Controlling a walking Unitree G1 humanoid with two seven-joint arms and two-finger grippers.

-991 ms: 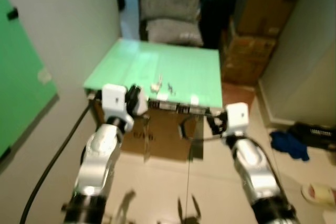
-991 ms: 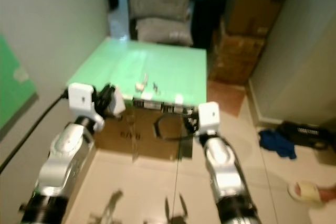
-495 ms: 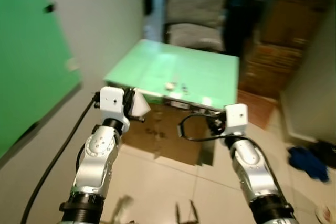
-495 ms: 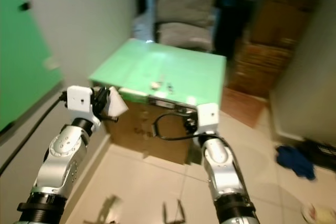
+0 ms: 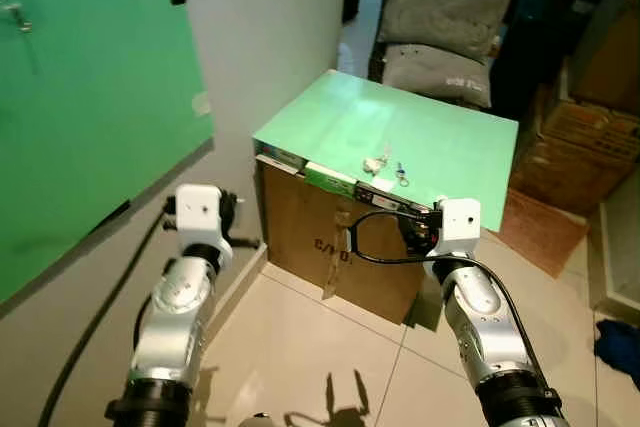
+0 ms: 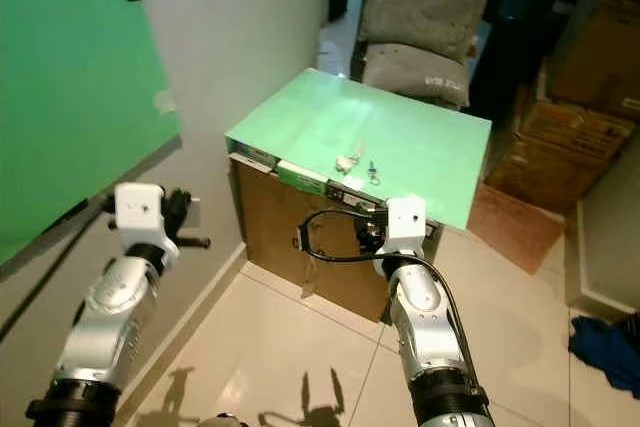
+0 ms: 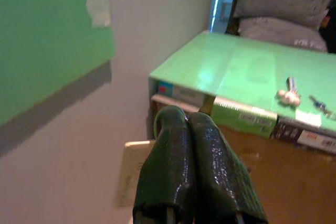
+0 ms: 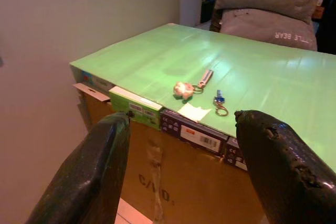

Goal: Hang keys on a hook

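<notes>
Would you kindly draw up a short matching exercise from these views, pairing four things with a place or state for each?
Things:
1. keys
2. left gripper
3. right gripper
4. grey cushions

Places or states:
A. fingers wide apart
B. lying on the green tabletop near its front edge
C. stacked behind the table
D. fingers pressed together

Pairs: 1-B, 2-D, 3-A, 4-C

Glossy green board (image 5: 440, 137), brown cardboard box (image 5: 320, 237) (matt), shiny floor tiles (image 5: 300, 347)

Two silver, rounded arm segments end in black ribbed cuffs near the bottom of the frame. Each wrist carries a white boxy camera housing. A black cable loops from the right wrist; another trails from the left arm. Glossy black fingers (image 8: 84, 182).
</notes>
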